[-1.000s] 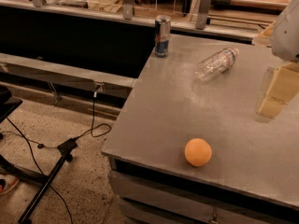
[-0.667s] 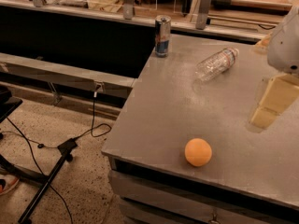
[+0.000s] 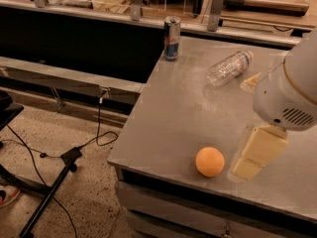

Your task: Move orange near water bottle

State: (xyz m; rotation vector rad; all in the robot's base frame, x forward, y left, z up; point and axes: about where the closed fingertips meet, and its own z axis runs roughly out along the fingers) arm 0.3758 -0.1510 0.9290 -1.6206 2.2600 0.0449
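The orange (image 3: 209,161) is a small round fruit resting near the front edge of the grey table (image 3: 183,108). The water bottle (image 3: 229,67) is clear and crinkled and lies on its side at the back of the table, far from the orange. My gripper (image 3: 249,165) is cream-coloured and hangs from the white arm (image 3: 290,90) at the right. It is low over the table just to the right of the orange, a small gap away from it, and holds nothing that I can see.
A blue-and-silver drink can (image 3: 172,37) stands upright at the table's back left corner. A small tan part of my arm shows right of the bottle. Left of the table are a speckled floor, cables and a black stand leg (image 3: 52,195).
My gripper has moved left and down, from the right side of the table to just beside the orange. The orange, bottle and can have not moved.
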